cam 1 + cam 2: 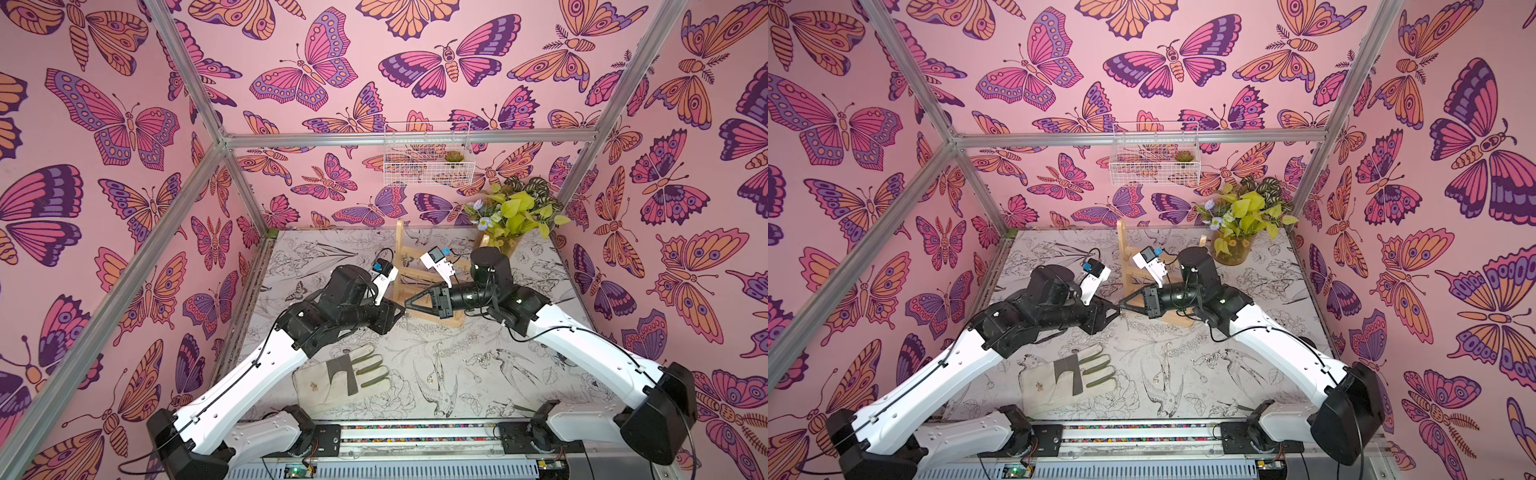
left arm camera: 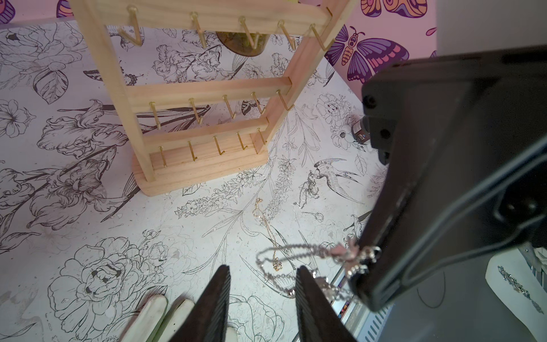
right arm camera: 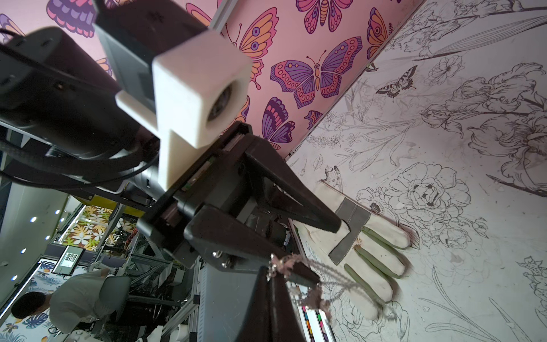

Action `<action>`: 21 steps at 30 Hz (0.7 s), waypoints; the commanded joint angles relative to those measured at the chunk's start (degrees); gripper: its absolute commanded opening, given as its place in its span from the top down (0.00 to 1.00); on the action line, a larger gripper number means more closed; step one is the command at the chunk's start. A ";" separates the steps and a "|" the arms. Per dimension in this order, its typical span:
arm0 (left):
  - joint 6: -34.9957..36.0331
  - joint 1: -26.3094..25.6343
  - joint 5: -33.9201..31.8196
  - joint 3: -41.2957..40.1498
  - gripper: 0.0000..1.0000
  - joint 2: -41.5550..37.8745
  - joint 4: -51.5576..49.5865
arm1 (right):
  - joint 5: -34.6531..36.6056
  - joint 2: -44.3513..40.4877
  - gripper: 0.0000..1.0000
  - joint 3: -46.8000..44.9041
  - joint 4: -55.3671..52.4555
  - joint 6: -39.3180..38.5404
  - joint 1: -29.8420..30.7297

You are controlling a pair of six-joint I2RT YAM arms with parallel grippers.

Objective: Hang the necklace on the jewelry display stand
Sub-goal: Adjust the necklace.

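Note:
The necklace (image 2: 296, 247), a thin silver chain with pink charms, hangs above the table with my right gripper (image 2: 362, 260) shut on it. Its loop sags across the gap of my left gripper (image 2: 263, 268), which is open, and rests against one of its fingers (image 2: 305, 284). In the right wrist view the necklace (image 3: 284, 260) is pinched at my right gripper (image 3: 272, 274), with the left gripper (image 3: 325, 251) straddling the chain. In both top views the two gripper tips (image 1: 402, 309) (image 1: 1123, 305) meet in front of the wooden jewelry display stand (image 1: 400, 245) (image 1: 1122, 249) (image 2: 207, 88). None of the stand's hooks in view holds anything.
A work glove (image 1: 345, 378) (image 1: 1067, 374) lies at the front left. A gold chain (image 2: 266, 225) and a silver piece (image 2: 307, 189) lie loose on the table. A potted plant (image 1: 515, 212) stands at the back right. A white wire basket (image 1: 428, 153) hangs on the back wall.

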 commanded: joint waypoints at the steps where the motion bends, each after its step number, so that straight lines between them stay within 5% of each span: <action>1: -0.79 -0.57 1.54 -1.02 0.61 -0.84 2.23 | -1.20 -0.60 1.00 0.66 1.98 1.06 -0.11; 10: -1.15 -0.85 -2.46 -2.68 0.76 -2.55 4.80 | -3.05 -0.27 1.00 0.58 3.97 3.36 -0.09; 21: -1.59 -1.02 -1.50 -3.68 0.74 -2.69 6.82 | -3.66 0.17 1.00 0.70 5.76 5.20 0.12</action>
